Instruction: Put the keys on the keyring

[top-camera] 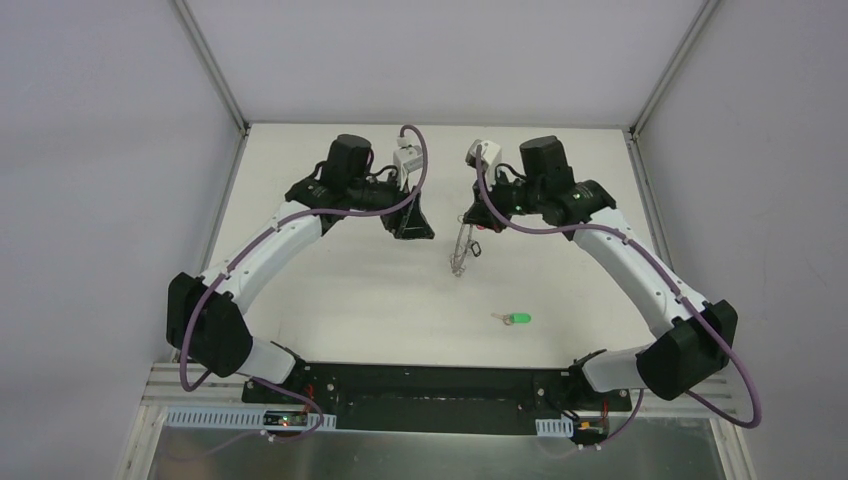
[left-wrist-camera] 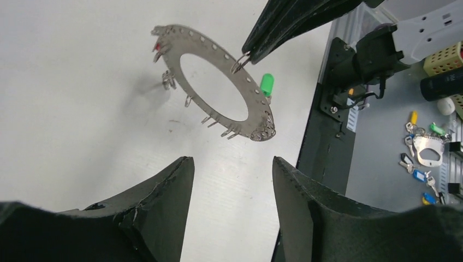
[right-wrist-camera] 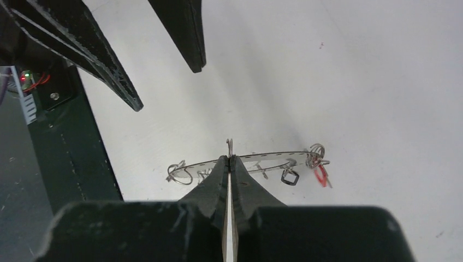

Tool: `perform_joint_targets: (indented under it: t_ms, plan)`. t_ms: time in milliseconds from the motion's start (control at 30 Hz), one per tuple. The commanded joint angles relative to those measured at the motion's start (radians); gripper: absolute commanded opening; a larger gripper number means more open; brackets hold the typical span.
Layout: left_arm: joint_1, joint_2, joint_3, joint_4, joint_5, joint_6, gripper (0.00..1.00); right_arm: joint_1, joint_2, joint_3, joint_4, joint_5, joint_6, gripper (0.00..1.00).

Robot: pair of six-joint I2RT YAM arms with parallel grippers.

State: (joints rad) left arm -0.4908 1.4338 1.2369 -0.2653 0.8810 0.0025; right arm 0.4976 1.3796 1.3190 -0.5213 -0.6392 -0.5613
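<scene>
Roughly mid-table, the keyring (top-camera: pixel 460 250) hangs tilted above the white table (top-camera: pixel 350 290). It is pinched by one wire loop (left-wrist-camera: pixel 239 63) on its rim. The right gripper (right-wrist-camera: pixel 229 158) holds that loop, its jaws pressed fully together. A red-headed key (right-wrist-camera: pixel 322 176) dangles from the ring's rim, and beside it hangs a small dark piece (right-wrist-camera: pixel 289 177) too blurred to identify. A green-headed key (top-camera: pixel 517 319) lies loose on the table, nearer and to the right, apart from the ring. Just left of the ring, the left gripper (left-wrist-camera: pixel 232 164) stands with its fingers spread, holding nothing.
</scene>
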Motion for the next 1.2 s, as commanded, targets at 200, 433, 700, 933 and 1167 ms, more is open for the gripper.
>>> perform_joint_targets:
  t_ms: [200,433,700,933,1167]
  plan:
    - [0.001,0.023,0.12,-0.133,-0.131,0.063,0.56,0.055,-0.054,0.017,0.061,0.291,0.178,0.0]
    - [0.006,0.052,0.109,-0.057,-0.183,-0.031,0.56,0.073,-0.056,0.022,0.077,0.34,0.268,0.0]
    - [0.016,0.051,0.081,0.013,-0.228,-0.058,0.61,0.075,-0.075,-0.024,0.107,0.319,0.276,0.0]
    - [0.024,0.041,0.078,0.005,-0.16,0.008,0.7,0.065,-0.088,-0.11,0.142,0.094,0.178,0.0]
    - [0.023,0.007,0.04,-0.021,-0.03,0.115,0.72,-0.014,-0.069,-0.113,0.137,-0.164,0.114,0.0]
